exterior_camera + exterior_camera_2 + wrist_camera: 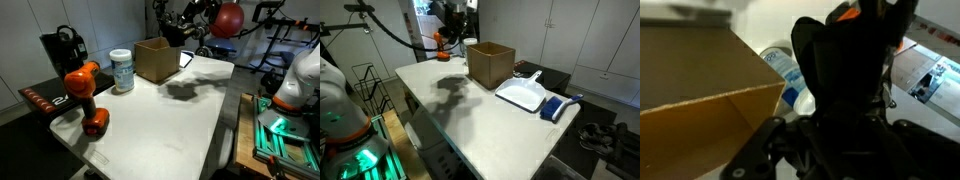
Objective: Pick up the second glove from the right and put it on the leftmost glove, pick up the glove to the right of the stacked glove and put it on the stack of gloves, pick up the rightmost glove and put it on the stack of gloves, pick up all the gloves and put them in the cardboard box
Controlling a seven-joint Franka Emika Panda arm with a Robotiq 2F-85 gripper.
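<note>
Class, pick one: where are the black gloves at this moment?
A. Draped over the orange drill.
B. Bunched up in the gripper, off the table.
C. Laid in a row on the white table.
B: in the wrist view the black gloves sit bunched in the gripper, next to the cardboard box.

A cardboard box [155, 58], a white canister [122, 70] just left of it and an orange drill [85, 95] at the near left are carried by the white table [170, 125].
</note>
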